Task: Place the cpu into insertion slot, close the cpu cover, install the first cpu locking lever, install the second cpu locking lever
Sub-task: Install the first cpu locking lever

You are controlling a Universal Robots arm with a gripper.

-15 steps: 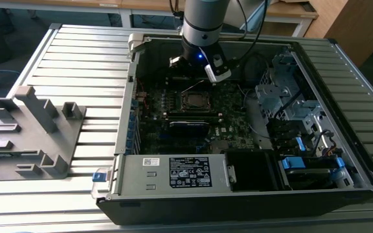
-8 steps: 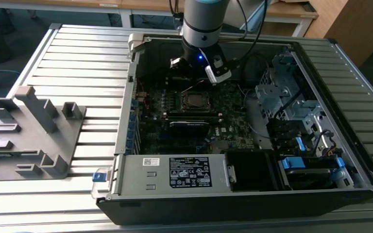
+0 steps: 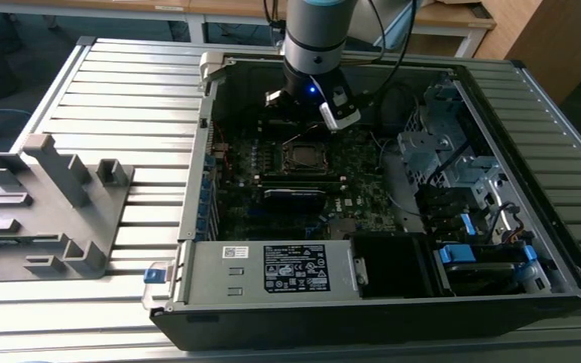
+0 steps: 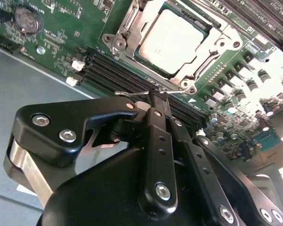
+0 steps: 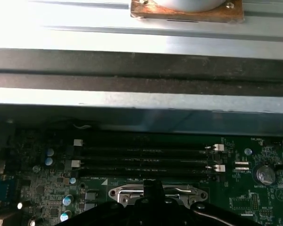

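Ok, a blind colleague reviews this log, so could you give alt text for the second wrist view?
The shut black gripper has its tip at a thin wire lever. Just beyond, across black memory slots, the cpu lies framed by the closed silver cover on the green board.

One cpu (image 4: 172, 40), one cpu cover (image 4: 134, 28), one computer case (image 3: 200, 151), one grey fixture (image 3: 58, 204).

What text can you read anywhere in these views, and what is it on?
Black label on the power supply: print too small to read.
White sticker beside it: too small to read.
Motherboard markings: mostly blurred, but "BATTERY" is readable by the coin cell.
The cpu top: washed out by glare, no legible text.
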